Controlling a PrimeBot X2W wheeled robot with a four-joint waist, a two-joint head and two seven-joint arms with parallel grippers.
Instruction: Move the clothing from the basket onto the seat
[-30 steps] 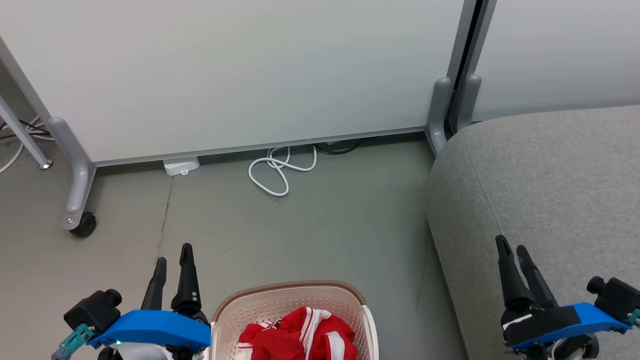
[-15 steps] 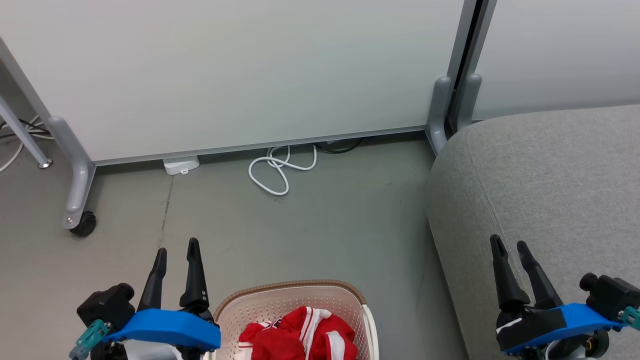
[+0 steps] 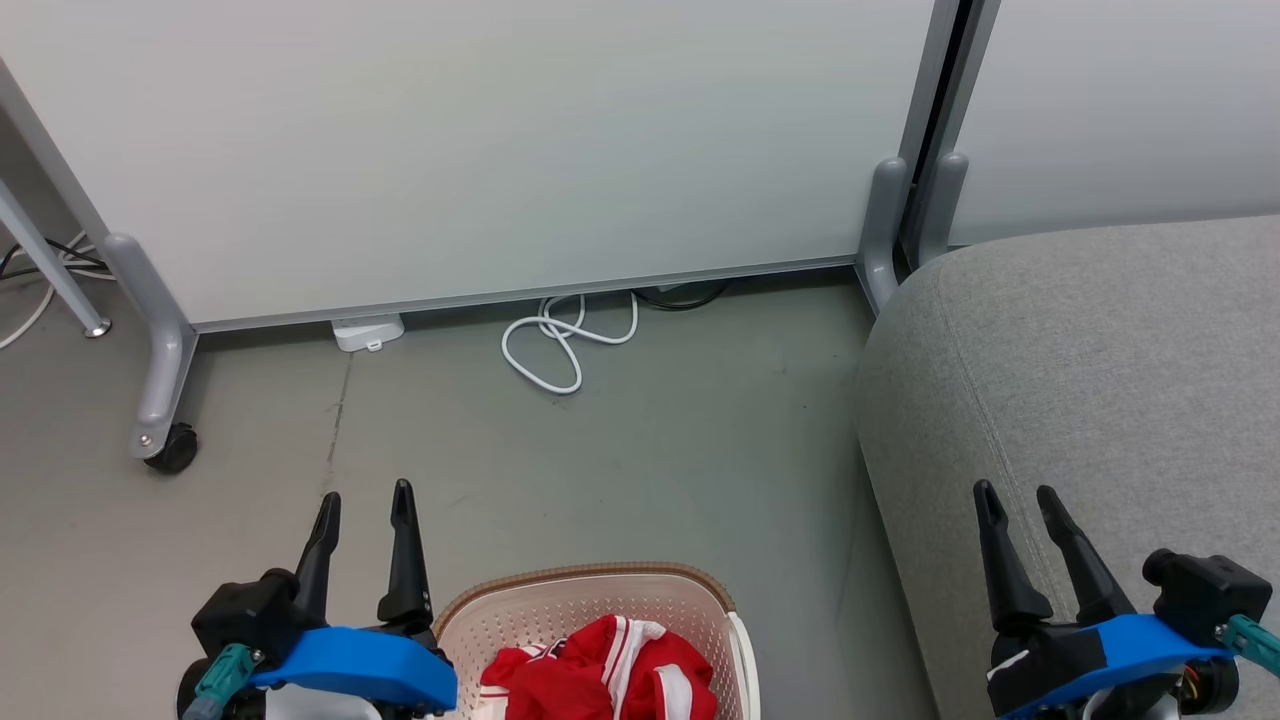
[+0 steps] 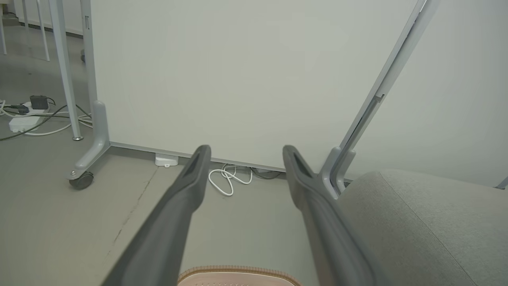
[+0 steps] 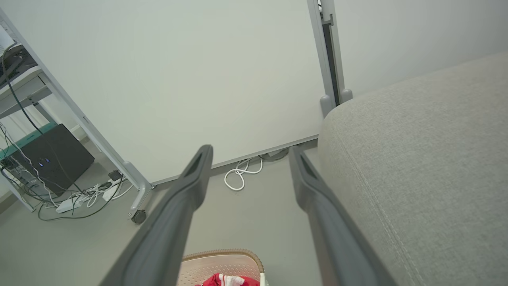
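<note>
**Clothing** point(image 3: 600, 675): red fabric with white stripes and trim, bunched in a heap inside the basket. It sits at the bottom edge of my head view and is partly cut off. I cannot tell how many pieces make up the heap.

**Basket** point(image 3: 590, 578): cream, perforated, with a brown woven-look rim. It stands on the floor point(image 3: 650, 450), between my two end effectors. A strip of floor separates it from the seat.

**Seat** point(image 3: 1100, 350): light grey fabric with a rounded edge and one stitched seam. It lies to the right of the basket and reaches back to the panel.

**Left end effector** point(image 3: 366, 492): fingers spread and empty. It hangs over the floor just left of the basket's rim, with the tips pointing toward the panel.

**Right end effector** point(image 3: 1014, 489): fingers spread and empty. It hangs over the near part of the seat, well apart from the basket.

**Panel** point(image 3: 450, 150): a pale partition on grey legs, standing across the far side of the floor.

**Caster** point(image 3: 172, 450): black, under the panel's left leg.

**Cable** point(image 3: 560, 345): white, lying in loose loops on the floor at the foot of the panel, well beyond the basket.
</note>
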